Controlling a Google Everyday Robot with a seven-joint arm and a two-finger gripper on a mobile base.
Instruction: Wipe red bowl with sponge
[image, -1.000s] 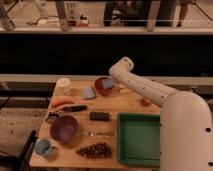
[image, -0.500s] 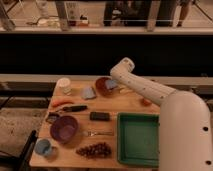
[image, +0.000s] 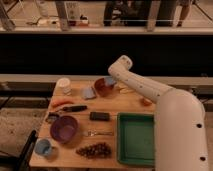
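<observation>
The red bowl (image: 102, 88) stands at the back middle of the wooden table, dark and glossy. My white arm reaches in from the right and bends down to it. At the arm's end, my gripper (image: 110, 82) sits over the bowl's right rim. It is shut on the sponge (image: 109, 80), a small blue-grey block held above the bowl. The fingers themselves are mostly hidden behind the sponge and the wrist.
A paler grey-blue flat piece (image: 88, 92) lies just left of the bowl, with a white cup (image: 64, 85) further left. Nearer are an orange carrot-like thing (image: 62, 102), a purple bowl (image: 64, 128), a light-blue cup (image: 43, 147), a black block (image: 99, 116), a fork (image: 98, 133) and grapes (image: 95, 149). A green tray (image: 136, 139) stands front right.
</observation>
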